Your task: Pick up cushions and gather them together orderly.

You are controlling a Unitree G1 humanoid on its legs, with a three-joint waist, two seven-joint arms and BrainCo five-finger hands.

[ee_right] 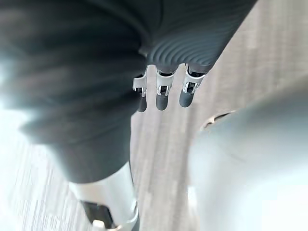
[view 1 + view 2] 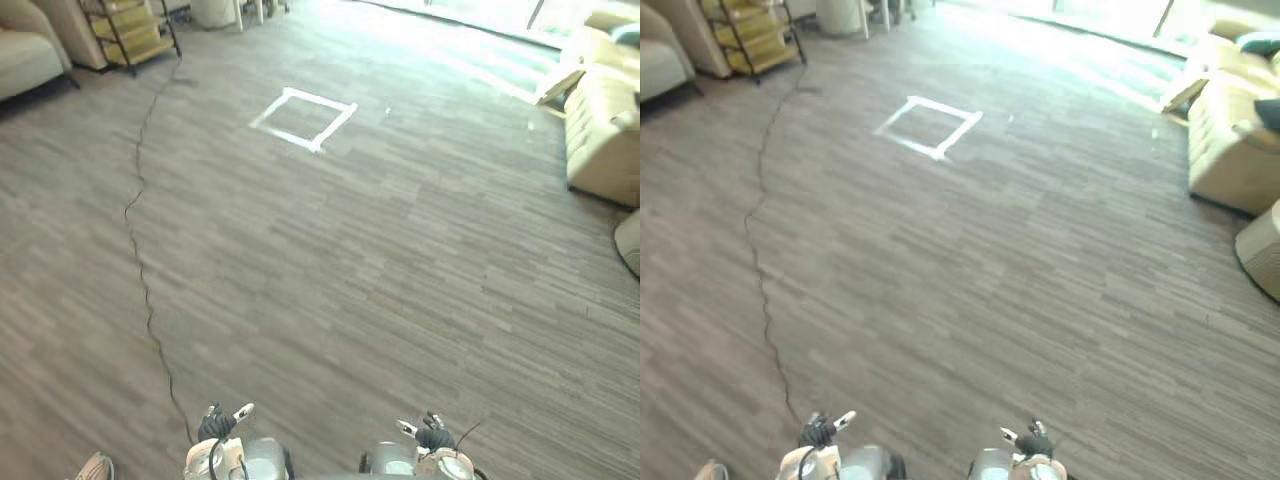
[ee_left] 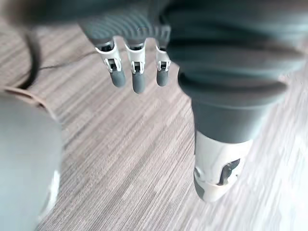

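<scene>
Grey plank floor (image 2: 400, 300), open room; both hands empty, cushions (image 2: 1262, 42) far off at 2 o'clock.
Beige armchair (image 2: 20, 55) at 10 o'clock, yellow-shelved rack (image 2: 130, 30) just beside it at 11. Left hand (image 2: 222, 425) hangs low at 7 o'clock, fingers straight and apart, holding nothing; idle, I judge, since nothing lies within reach. White tape square (image 2: 303, 118) at 12 o'clock on bare floor, probably the gathering spot. Right hand (image 2: 432, 436) at 5 o'clock, likewise slack and empty. Beige sofa (image 2: 1225, 150) at 2 o'clock carries two teal cushions, well apart from both hands. Pale rounded shape (image 2: 1265, 250) at 3 o'clock: cushion or pouf, cannot tell.
</scene>
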